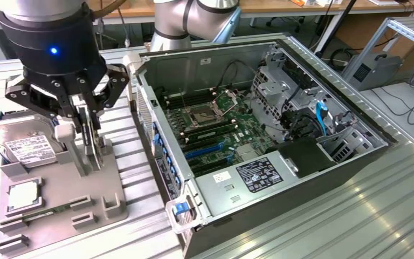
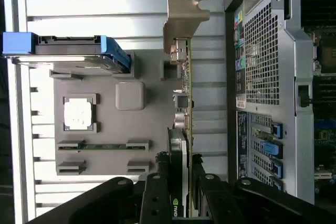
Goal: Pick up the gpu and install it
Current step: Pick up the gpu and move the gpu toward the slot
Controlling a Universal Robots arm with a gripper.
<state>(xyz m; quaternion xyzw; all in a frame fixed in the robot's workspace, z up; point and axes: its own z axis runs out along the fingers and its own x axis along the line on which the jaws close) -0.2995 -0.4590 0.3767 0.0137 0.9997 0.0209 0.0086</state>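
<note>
at the exterior view's left, a silver boxy hard drive with a white label (image 1: pixel 23 144) sits at the far end of a flat grey plastic holder tray (image 1: pixel 63 224). the tray rests on a table of ribbed metal slats (image 1: pixel 322 216). on the same tray, nearer to the camera, there is a small square processor chip with a pale metal lid (image 1: pixel 23 195), and after it a narrow green memory stick (image 1: pixel 45 213) lies in its slot. at the tray's side toward the exterior view's right, the gpu (image 1: pixel 90 139), a thin flat dark expansion card, stands on its long edge between upright grey posts of the tray. the black gripper (image 1: pixel 84 123) hangs over it from above, and its jaws are clamped on the gpu, one finger on each flat side of the card. in the wrist view the gripper (image 2: pixel 181 165) holds the gpu (image 2: pixel 185 98) near one end, and the pale metal end bracket (image 2: pixel 184 17) is at the other end, away from the fingers (image 2: pixel 157 187). whether the card rests in the posts or is raised a little, i cannot tell. further to the exterior view's right, just beside the tray, an open grey computer case (image 1: pixel 174 70) lies on its side, with a green motherboard (image 1: pixel 221 124) and blue slots (image 1: pixel 207 151) showing inside.
</note>
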